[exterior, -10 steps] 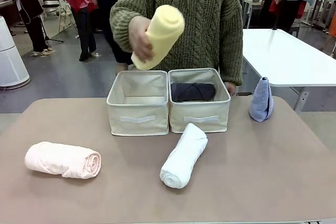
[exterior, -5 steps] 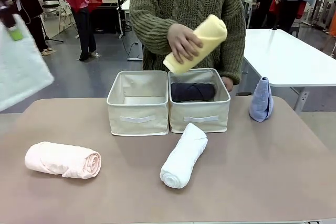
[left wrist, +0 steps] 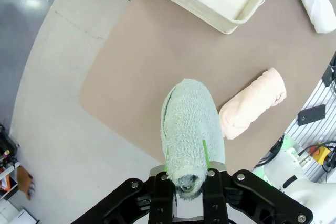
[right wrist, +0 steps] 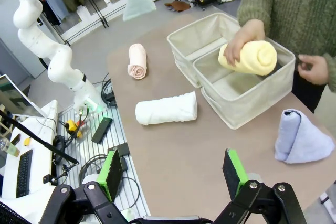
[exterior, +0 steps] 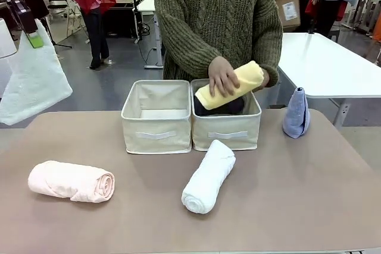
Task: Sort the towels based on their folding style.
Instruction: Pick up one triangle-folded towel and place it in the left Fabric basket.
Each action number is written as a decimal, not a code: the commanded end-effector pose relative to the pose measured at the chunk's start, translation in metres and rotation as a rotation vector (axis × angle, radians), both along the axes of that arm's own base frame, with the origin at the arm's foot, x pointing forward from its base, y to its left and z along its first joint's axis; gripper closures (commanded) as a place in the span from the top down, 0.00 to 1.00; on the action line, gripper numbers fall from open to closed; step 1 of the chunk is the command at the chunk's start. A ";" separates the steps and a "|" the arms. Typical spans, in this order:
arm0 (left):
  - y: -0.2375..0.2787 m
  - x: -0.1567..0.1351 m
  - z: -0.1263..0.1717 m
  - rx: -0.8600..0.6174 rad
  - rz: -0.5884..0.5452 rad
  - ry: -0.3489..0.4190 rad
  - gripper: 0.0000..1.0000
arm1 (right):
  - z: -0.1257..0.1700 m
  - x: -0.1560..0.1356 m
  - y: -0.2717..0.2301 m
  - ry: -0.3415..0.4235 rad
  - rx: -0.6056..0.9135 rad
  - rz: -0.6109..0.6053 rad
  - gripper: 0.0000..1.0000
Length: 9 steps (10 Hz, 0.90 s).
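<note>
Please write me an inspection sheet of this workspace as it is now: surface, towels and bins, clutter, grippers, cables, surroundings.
Surface: brown table, bare between the towels.
Job's things: pink rolled towel and white rolled towel lie on the table. The lavender-blue cone towel stands at its right side. The person's hand holds the yellow rolled towel at the right bin, above the dark grey towel. The left bin holds no towel.
Clutter: nothing seen.
Grippers: left gripper shut on the pale teal towel, raised at the table's left; right gripper open, empty.
Cables: black cables on the robot's stand.
Surroundings: white table; people behind.
</note>
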<state>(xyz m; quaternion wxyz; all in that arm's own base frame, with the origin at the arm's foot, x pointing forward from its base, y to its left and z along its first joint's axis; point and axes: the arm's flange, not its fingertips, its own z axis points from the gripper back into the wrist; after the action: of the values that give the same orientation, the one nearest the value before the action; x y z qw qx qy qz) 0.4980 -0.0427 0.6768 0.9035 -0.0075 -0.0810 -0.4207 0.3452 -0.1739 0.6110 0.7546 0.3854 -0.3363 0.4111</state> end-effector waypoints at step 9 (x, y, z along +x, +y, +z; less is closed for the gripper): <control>-0.120 0.038 0.020 -0.003 -0.471 -0.152 0.17 | 0.000 0.001 -0.001 -0.020 0.026 0.007 1.00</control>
<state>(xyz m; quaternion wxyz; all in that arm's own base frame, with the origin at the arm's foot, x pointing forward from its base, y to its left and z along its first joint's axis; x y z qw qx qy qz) 0.5271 -0.1610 0.6860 0.7842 0.0237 -0.1408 -0.6039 0.3451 -0.1741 0.6110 0.7548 0.3853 -0.3364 0.4108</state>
